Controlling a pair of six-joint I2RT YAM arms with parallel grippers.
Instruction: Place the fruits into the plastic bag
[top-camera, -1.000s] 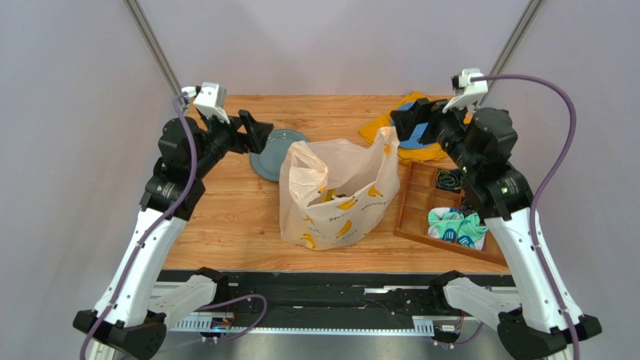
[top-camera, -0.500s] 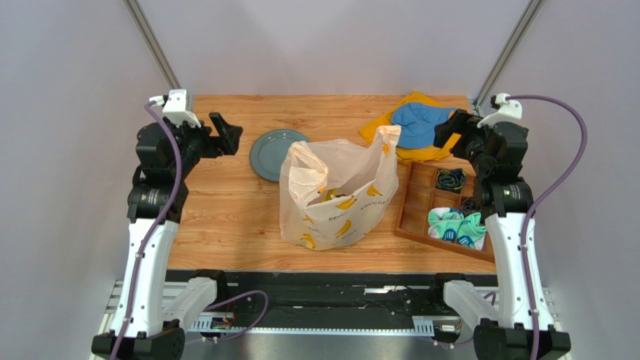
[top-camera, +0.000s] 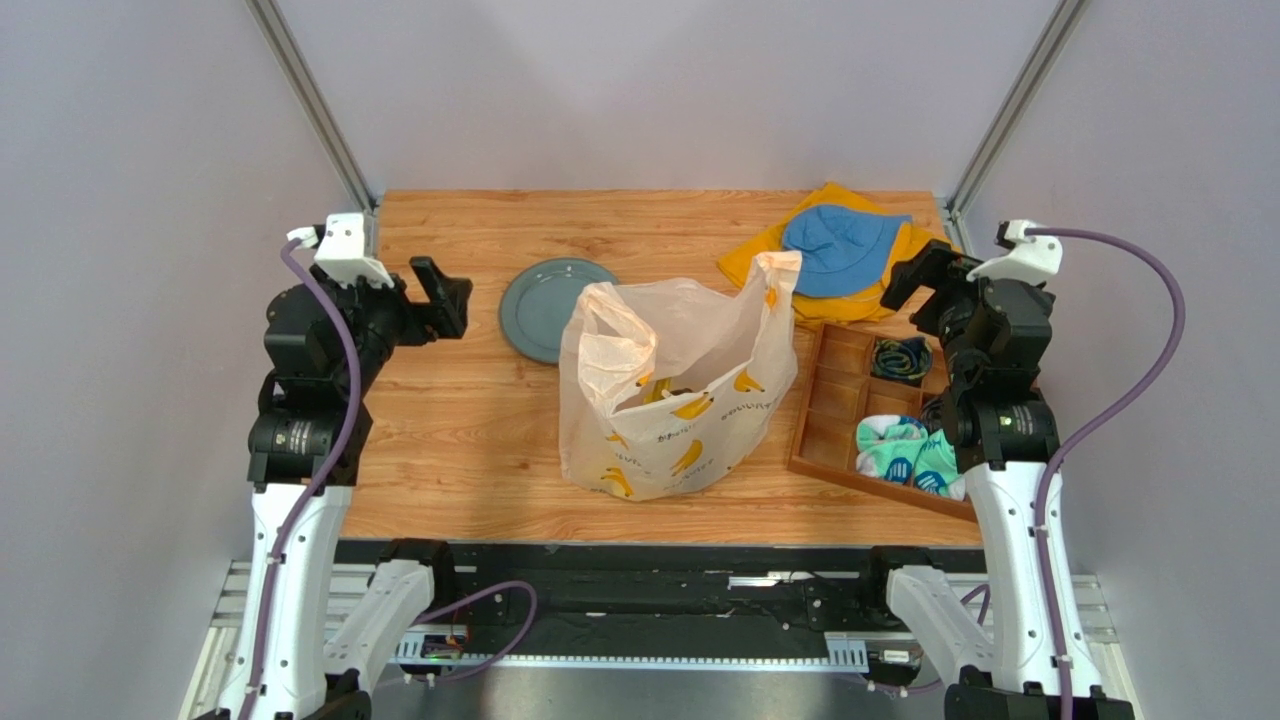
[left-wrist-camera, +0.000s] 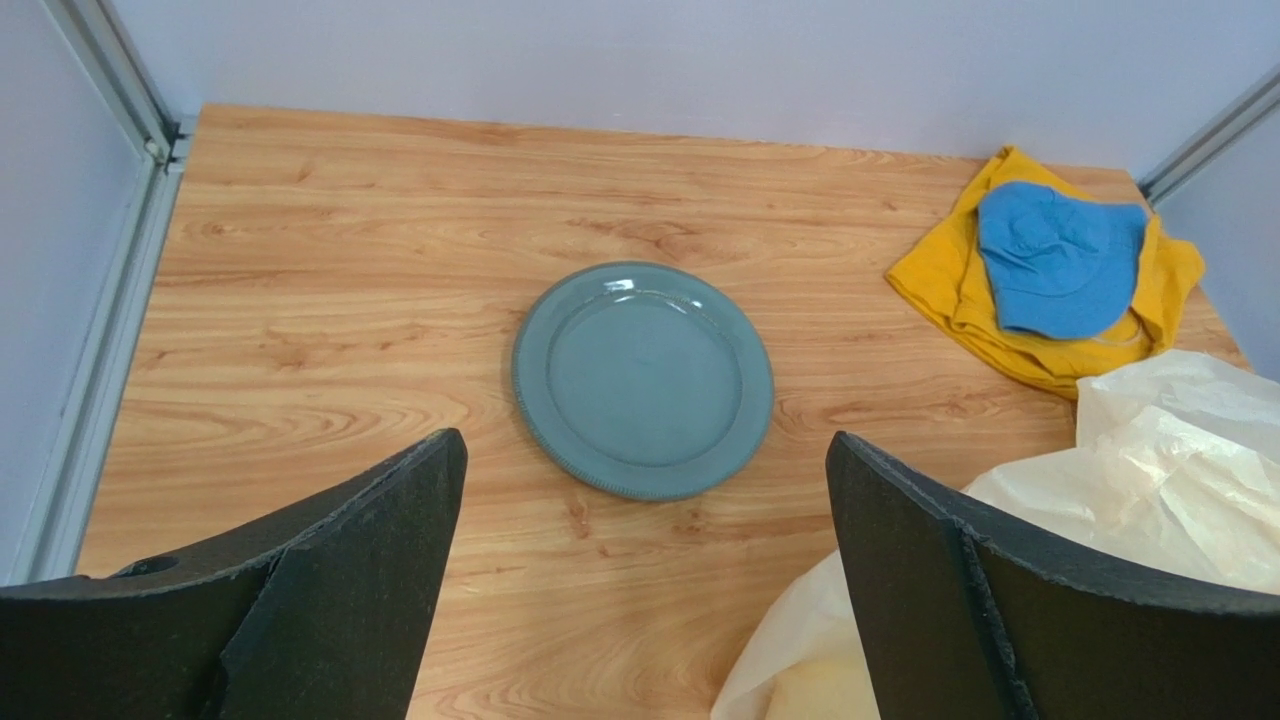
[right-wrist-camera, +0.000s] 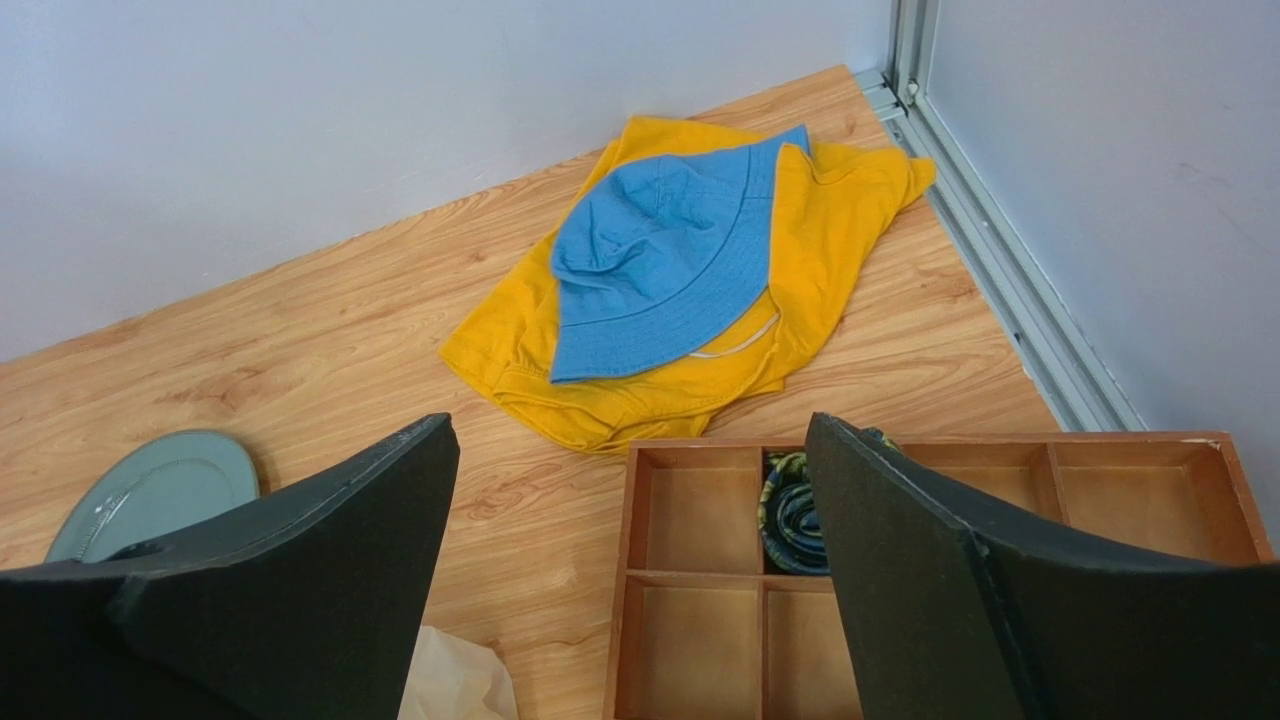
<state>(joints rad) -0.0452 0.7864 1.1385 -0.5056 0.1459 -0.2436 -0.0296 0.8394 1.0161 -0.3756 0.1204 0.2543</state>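
Note:
The plastic bag (top-camera: 676, 398), pale peach with printed bananas, stands upright mid-table with its mouth open upward. Down in the mouth I see a bit of yellow fruit (top-camera: 652, 393); the other fruits are hidden by the bag. In the left wrist view the bag (left-wrist-camera: 1142, 480) fills the lower right, and a pale yellow shape (left-wrist-camera: 815, 693) shows through its film. My left gripper (top-camera: 440, 300) (left-wrist-camera: 643, 450) hangs open and empty left of the bag. Over the table's right side my right gripper (top-camera: 914, 278) (right-wrist-camera: 628, 435) is open and empty too.
A grey-blue plate (top-camera: 550, 308) (left-wrist-camera: 643, 378) lies bare behind and left of the bag. A yellow cloth (top-camera: 759, 258) (right-wrist-camera: 676, 375) with a blue hat (top-camera: 842, 248) (right-wrist-camera: 669, 255) is at the back right. A wooden compartment tray (top-camera: 831, 393) (right-wrist-camera: 706, 525) holds a rolled band (right-wrist-camera: 789, 510) and socks (top-camera: 909, 453).
Both arms have drawn back and outward from the bag, the left toward the left edge, the right off the cloths to the right. The bag has not moved.

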